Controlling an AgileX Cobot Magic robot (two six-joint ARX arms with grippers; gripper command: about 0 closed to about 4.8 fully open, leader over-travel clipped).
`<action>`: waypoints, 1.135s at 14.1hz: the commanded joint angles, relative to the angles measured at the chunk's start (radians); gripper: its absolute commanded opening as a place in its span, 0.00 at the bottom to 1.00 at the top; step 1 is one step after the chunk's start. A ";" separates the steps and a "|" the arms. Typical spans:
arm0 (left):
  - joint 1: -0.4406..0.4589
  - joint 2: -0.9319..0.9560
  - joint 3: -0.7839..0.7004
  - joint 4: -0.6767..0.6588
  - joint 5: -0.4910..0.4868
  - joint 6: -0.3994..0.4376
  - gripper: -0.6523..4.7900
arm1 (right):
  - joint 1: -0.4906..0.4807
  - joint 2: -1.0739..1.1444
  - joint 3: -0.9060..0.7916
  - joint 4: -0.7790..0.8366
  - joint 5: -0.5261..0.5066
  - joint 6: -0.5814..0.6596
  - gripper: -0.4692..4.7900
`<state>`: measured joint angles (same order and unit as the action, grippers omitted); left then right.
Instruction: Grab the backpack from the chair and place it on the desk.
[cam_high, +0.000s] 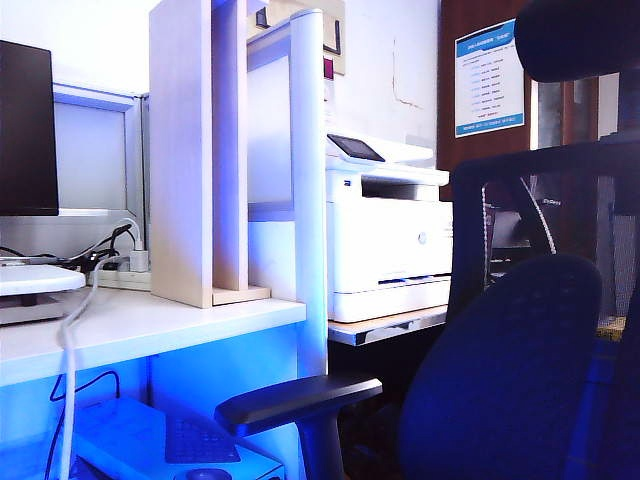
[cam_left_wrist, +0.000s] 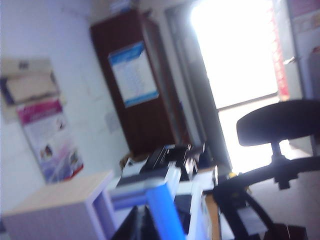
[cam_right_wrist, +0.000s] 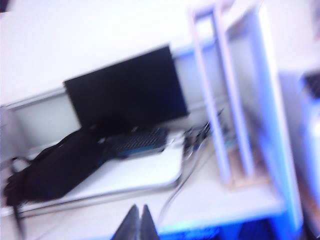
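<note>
The backpack (cam_right_wrist: 55, 170) shows only in the blurred right wrist view, as a dark bag lying on the white desk (cam_right_wrist: 210, 200) in front of a monitor. My right gripper (cam_right_wrist: 139, 209) hovers above the desk's front, apart from the backpack, shut with nothing between its fingers. My left gripper (cam_left_wrist: 140, 211) is also shut and empty, and points over a partition toward the room. The chair (cam_high: 500, 370) stands at the right of the exterior view with its armrest (cam_high: 300, 395) toward the desk (cam_high: 150, 325). No bag shows on the chair, and neither gripper appears in the exterior view.
Pale wood and white partition panels (cam_high: 200, 150) stand on the desk. A white printer (cam_high: 390, 240) sits on a lower table beyond them. A dark monitor (cam_high: 25, 130), cables (cam_high: 100, 260) and a keyboard (cam_right_wrist: 135, 142) occupy the desk's left. A brown cabinet (cam_left_wrist: 145, 110) stands by the wall.
</note>
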<state>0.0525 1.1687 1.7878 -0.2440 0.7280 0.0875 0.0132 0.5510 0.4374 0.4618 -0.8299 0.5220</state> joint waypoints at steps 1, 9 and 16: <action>-0.015 -0.143 0.002 -0.070 -0.153 -0.058 0.11 | -0.096 -0.096 0.018 0.009 0.048 -0.034 0.07; -0.014 -0.703 -0.589 -0.233 -0.307 -0.130 0.11 | -0.162 -0.291 0.018 -0.180 0.097 -0.088 0.07; -0.014 -1.050 -1.012 -0.256 -0.447 -0.181 0.11 | -0.162 -0.468 0.017 -0.614 0.315 -0.290 0.07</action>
<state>0.0380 0.1345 0.7979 -0.5072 0.2867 -0.0715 -0.1478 0.0925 0.4515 -0.1028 -0.5404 0.2619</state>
